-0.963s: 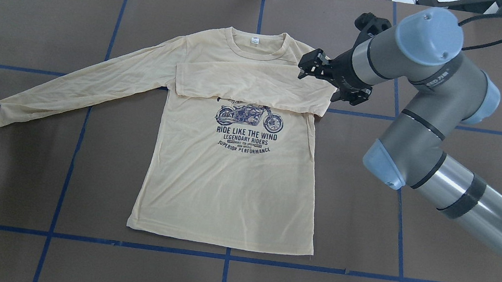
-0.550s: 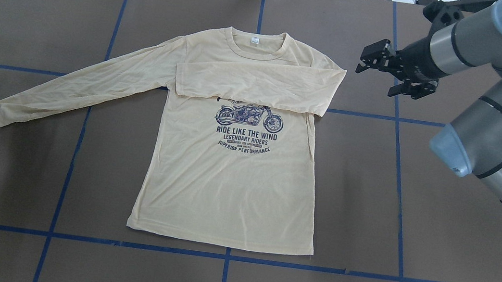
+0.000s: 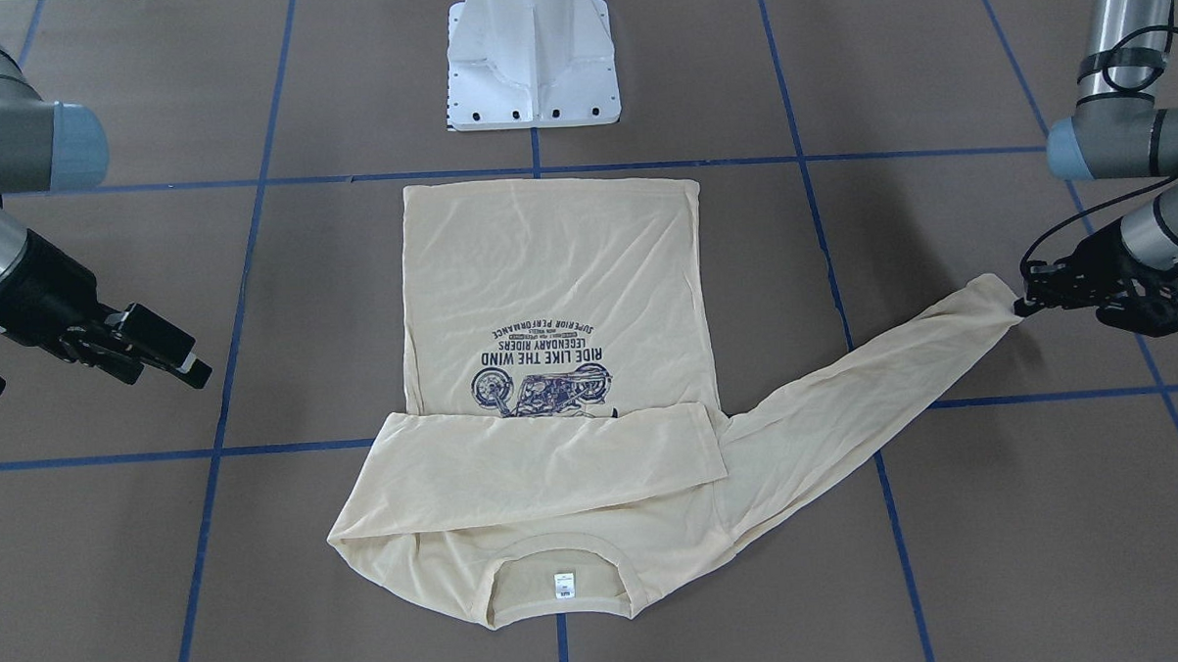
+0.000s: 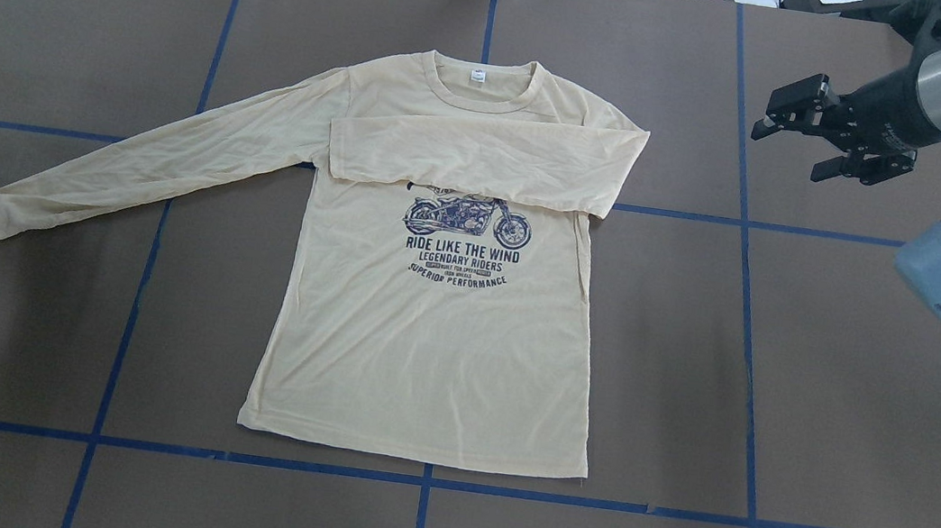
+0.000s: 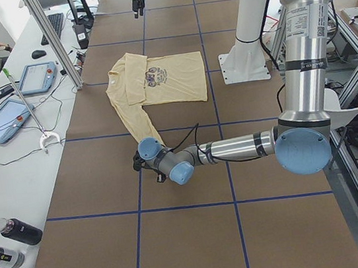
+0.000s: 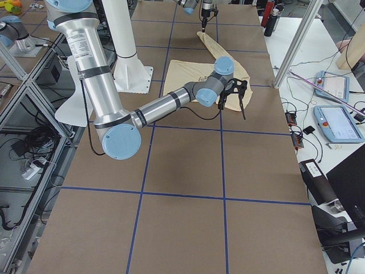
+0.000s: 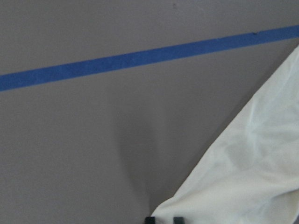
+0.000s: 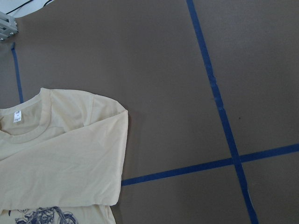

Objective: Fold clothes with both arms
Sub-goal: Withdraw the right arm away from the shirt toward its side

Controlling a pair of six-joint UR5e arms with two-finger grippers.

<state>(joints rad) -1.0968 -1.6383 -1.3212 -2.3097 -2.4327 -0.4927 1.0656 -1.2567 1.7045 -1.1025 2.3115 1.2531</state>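
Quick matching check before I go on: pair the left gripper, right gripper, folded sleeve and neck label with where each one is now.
1. left gripper
2. right gripper
3. folded sleeve
4. neck label

A. lying across the chest
B. open, beside the T-shirt, touching nothing
C. inside the collar
D. pinching the cuff of the outstretched sleeve

Pairs: 1-D, 2-B, 3-A, 4-C
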